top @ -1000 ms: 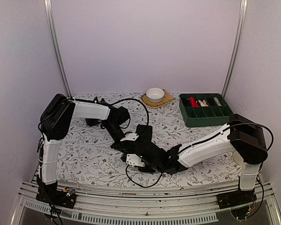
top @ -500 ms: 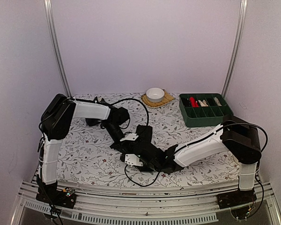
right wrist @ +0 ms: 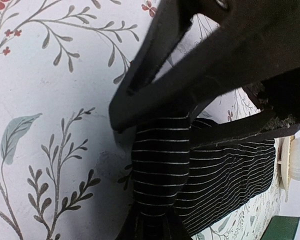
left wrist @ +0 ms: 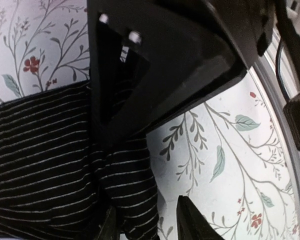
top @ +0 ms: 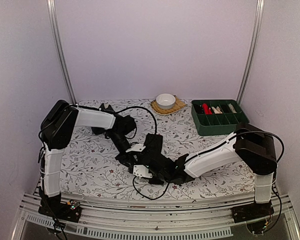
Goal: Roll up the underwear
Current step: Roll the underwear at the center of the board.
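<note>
The underwear [top: 159,159] is a black cloth with thin pale stripes, bunched at the middle of the table between my two arms. In the left wrist view its striped edge [left wrist: 45,145] lies at the left. My left gripper [left wrist: 149,222] stands open, one fingertip on the cloth edge and the other over bare tablecloth. My right gripper [right wrist: 151,227] is shut on a folded strip of the underwear [right wrist: 160,155], which stands up from its fingers. The two grippers face each other closely. A second dark cloth [top: 97,130] peeks out under my left arm.
A white bowl [top: 165,100] on a woven mat stands at the back centre. A green compartment bin [top: 219,117] holding small items sits at the back right. A floral tablecloth [top: 90,165] covers the table. The metal rail [left wrist: 295,165] of the near edge runs close by.
My right gripper has shut on the fold of underwear and its arm has shifted slightly left. My left gripper has opened, letting go of the cloth.
</note>
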Motion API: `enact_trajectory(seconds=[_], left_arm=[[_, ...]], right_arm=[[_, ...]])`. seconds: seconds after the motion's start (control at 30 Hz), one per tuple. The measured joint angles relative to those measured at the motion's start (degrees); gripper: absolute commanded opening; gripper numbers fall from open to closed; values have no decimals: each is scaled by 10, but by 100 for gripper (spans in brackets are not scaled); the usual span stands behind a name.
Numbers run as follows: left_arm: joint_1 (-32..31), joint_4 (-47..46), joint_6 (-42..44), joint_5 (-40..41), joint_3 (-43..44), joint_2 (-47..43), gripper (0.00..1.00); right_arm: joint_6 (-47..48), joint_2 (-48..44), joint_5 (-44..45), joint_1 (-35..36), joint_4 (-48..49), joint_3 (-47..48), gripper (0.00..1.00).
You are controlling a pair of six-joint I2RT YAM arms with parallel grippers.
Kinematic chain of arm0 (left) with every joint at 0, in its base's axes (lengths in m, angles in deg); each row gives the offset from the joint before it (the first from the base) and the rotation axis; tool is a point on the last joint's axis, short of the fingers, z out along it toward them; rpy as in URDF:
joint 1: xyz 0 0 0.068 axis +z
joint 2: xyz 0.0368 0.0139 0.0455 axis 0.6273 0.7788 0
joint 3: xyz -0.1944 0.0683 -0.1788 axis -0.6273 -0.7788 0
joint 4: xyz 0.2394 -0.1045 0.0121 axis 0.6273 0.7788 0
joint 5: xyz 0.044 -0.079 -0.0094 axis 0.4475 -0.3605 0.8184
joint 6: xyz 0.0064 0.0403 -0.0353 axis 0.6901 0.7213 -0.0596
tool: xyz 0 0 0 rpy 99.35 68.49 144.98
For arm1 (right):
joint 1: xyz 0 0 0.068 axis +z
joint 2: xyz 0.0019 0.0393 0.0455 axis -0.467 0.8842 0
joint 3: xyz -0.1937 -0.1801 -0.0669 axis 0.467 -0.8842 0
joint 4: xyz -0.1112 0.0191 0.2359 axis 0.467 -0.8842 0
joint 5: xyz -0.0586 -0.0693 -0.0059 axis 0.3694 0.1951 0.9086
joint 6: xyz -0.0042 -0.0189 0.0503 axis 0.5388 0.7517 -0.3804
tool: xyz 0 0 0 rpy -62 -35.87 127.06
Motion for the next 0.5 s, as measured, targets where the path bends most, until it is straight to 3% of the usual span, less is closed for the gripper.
enact_trajectory(seconds=[0.1,0.23,0.37,0.5], left_arm=[[0,-11,0,10,-26,-20,61],[1,-38,-3,36,-80,-67,73],[11,-83,-12,62,-142,-128,80],[33,-136,-15,68,-216,-214,81]], right_arm=[[-17,0,-25,-9,-13,9,4],[-39,-5,-64,-22,-26,12,5],[-54,-5,-100,-28,-46,24,7],[-74,-5,-137,-35,-74,38,8]])
